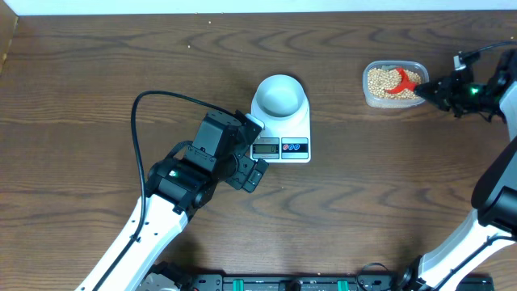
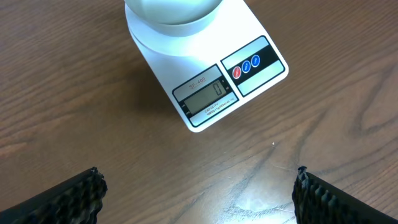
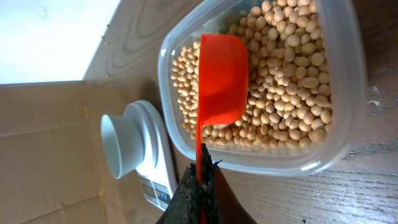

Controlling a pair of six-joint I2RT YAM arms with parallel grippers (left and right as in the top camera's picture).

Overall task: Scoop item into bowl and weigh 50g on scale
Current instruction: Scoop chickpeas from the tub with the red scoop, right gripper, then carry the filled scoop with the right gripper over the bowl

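The pale blue-grey bowl [image 1: 280, 94] stands empty on the white scale [image 1: 288, 137]; the display [image 2: 205, 94] reads 0. Tan-yellow beans [image 1: 380, 82] fill a clear plastic tub [image 1: 393, 98] at the back right. My right gripper [image 1: 426, 89] is shut on the handle of a red scoop [image 1: 402, 82], whose cup [image 3: 221, 79] lies tilted on its side over the beans [image 3: 286, 93] in the tub [image 3: 342, 134]. My left gripper [image 1: 252, 153] is open and empty, just in front of the scale's left corner; its fingertips [image 2: 199, 193] frame bare wood.
The bowl [image 3: 121, 145] and scale [image 3: 154, 180] also show in the right wrist view, left of the tub. A black cable [image 1: 145, 121] loops over the left arm. The table's back edge [image 1: 258, 13] runs along the top.
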